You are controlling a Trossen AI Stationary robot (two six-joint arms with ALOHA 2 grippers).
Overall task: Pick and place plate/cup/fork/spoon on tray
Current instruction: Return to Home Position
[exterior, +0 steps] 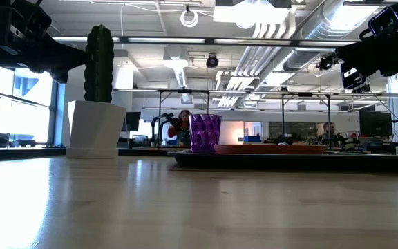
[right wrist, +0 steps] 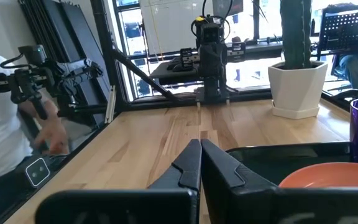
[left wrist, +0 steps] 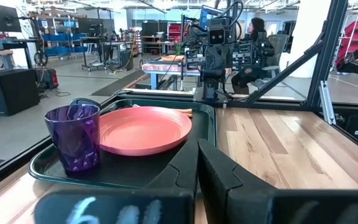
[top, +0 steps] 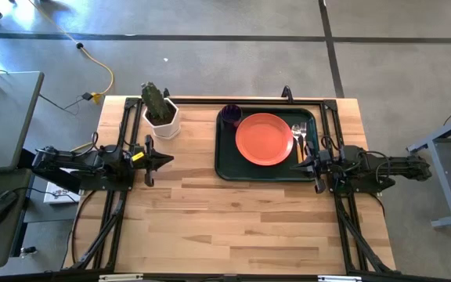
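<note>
You've got the plate centred on the tray, cup at its far-left corner, fork & spoon along its right edge. Left claw is pressed together, parked above the left part of the tabletop. Right claw is pressed together above the tray's near-right corner, holding nothing.

Left gripper and right gripper both closed, arms level, facing each other

Lab/workshop | exposed ceiling ducts | equipment benches | concrete floor
</note>
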